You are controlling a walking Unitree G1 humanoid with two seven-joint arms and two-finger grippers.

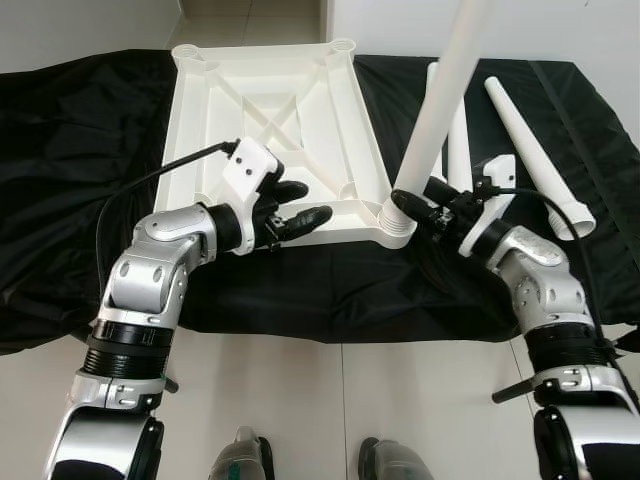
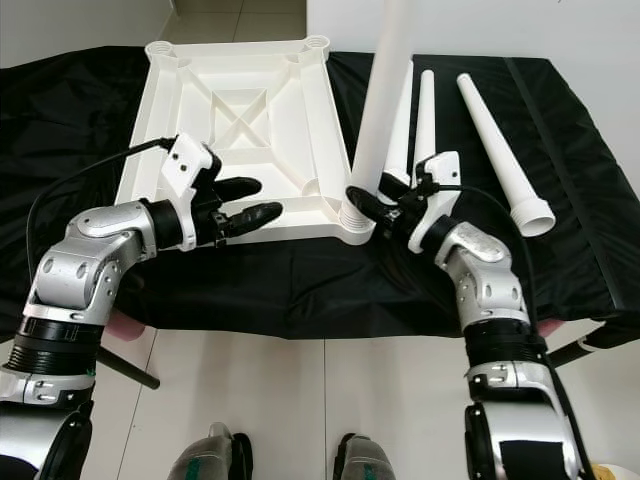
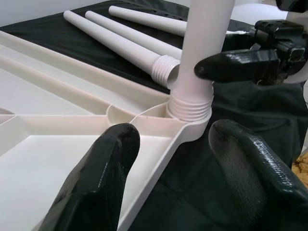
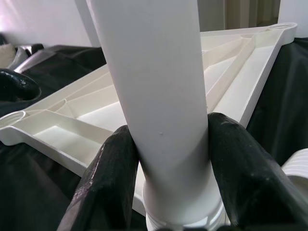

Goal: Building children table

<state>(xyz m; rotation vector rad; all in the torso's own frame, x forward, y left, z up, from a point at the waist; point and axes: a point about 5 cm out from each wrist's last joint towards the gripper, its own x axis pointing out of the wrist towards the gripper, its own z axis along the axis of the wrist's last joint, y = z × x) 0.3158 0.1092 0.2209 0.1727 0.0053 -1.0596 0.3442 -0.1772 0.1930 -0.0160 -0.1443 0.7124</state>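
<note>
Tabletop (image 1: 270, 110): 1 | upright leg (image 1: 440, 100): 1 | loose legs (image 1: 535, 150): 3

The upturned tabletop (image 1: 270, 120) is plain white, as is the upright leg (image 1: 440, 110) clamped between the right gripper (image 1: 415, 205)'s glossy black jaws. Three spare legs (image 1: 535, 150) beyond those jaws are white too. The left gripper (image 1: 300, 205) has black jaws on a white mount. A black cloth (image 1: 70, 150) covers the bench; the floor (image 1: 400, 400) is pale tile.

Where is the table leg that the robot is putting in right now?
The upright leg stands in the near right corner socket of the upside-down tabletop, gripped low down by the right gripper, with three spare legs lying just beyond.
</note>
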